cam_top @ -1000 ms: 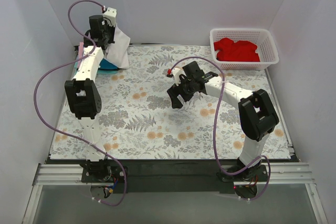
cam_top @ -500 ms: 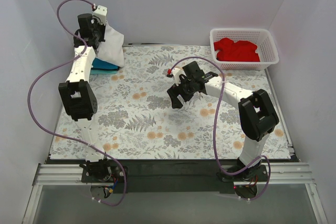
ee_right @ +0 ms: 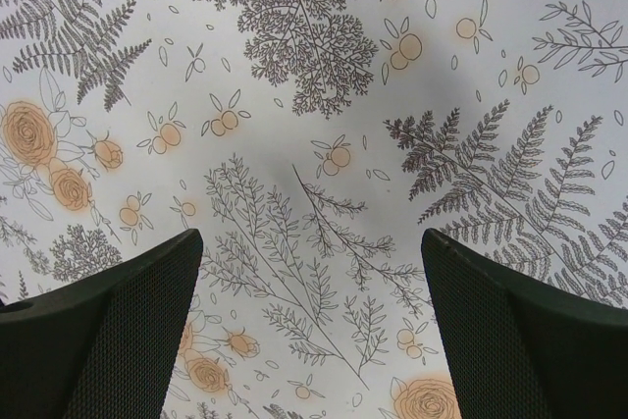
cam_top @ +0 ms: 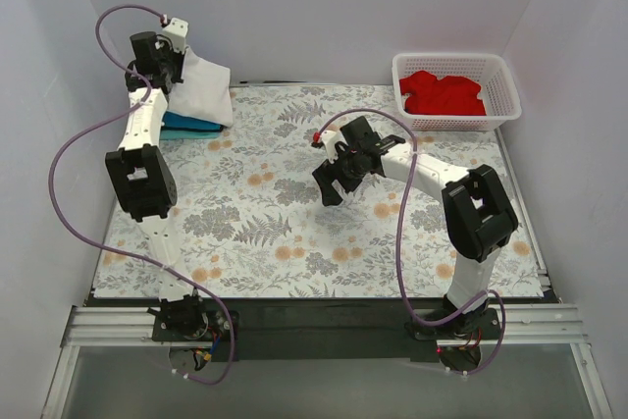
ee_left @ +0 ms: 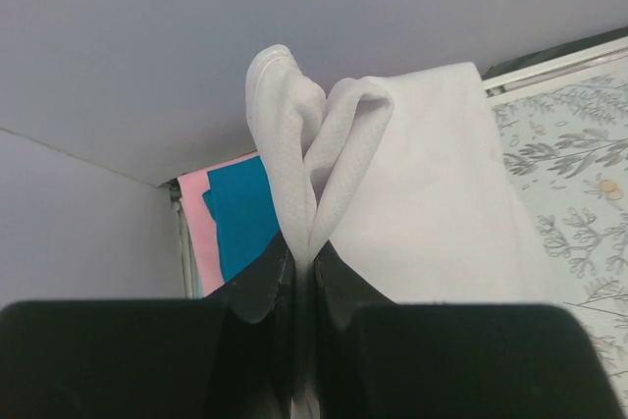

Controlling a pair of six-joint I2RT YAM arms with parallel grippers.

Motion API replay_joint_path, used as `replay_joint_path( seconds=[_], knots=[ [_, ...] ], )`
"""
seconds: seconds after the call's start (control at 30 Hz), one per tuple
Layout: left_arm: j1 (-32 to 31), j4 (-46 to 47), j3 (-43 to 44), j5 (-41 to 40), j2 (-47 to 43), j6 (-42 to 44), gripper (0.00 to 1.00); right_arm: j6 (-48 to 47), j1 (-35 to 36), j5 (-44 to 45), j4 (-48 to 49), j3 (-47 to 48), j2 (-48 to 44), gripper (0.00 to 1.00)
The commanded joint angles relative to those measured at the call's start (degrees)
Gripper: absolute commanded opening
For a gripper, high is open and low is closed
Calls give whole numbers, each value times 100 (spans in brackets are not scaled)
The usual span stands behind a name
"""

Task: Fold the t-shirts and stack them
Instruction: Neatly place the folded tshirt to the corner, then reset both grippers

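Observation:
My left gripper (cam_top: pixel 172 64) is at the far left corner, shut on a folded white t-shirt (cam_top: pixel 204 89) that drapes down over a stack with a blue t-shirt (cam_top: pixel 183 126). In the left wrist view the white t-shirt (ee_left: pixel 422 183) is pinched between my closed fingers (ee_left: pixel 257 287), with the blue t-shirt (ee_left: pixel 237 213) and a pink t-shirt (ee_left: pixel 198 223) lying below it. A red t-shirt (cam_top: pixel 442 93) lies in the white basket (cam_top: pixel 502 76) at the far right. My right gripper (cam_top: pixel 332 182) is open and empty above the middle of the floral cloth (ee_right: pixel 314 144).
The walls of the enclosure stand close behind and left of the stack. The floral table cloth (cam_top: pixel 294 233) covers the table. The arm bases and a metal rail (cam_top: pixel 314 326) run along the near edge.
My left gripper has carried the white t-shirt further left, and the shirt now lies lower over the blue one. The right arm has barely moved.

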Motion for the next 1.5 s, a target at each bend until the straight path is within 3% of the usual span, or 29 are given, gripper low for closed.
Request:
replay_joint_path(
  seconds=[0.0,0.57,0.73,1.03,1.1,1.13,1.23,1.37,1.47],
  knots=[
    [185,258,285,265,66,302,0,26,2,-22,-72,160,101,98],
    [739,1339,294,898,760,917,0,26,46,4,-142,239,355,98],
    [801,1962,-102,1136,699,1084,0,26,72,-22,-160,274,417,98],
    [854,2174,92,1119,1015,1426,0,26,81,-49,-151,239,443,98],
    [862,2296,30,996,1024,1445,8,34,72,-58,-160,248,435,98],
    [863,2402,-14,908,1024,1427,28,34,72,-75,-160,257,435,98],
    [871,2482,126,670,1059,1331,53,69,72,-75,-177,292,391,98],
    [872,1920,785,486,981,690,73,114,72,-172,-160,257,171,98],
    [880,1708,786,310,552,5,76,87,55,-14,-168,257,-31,98]
  ],
)
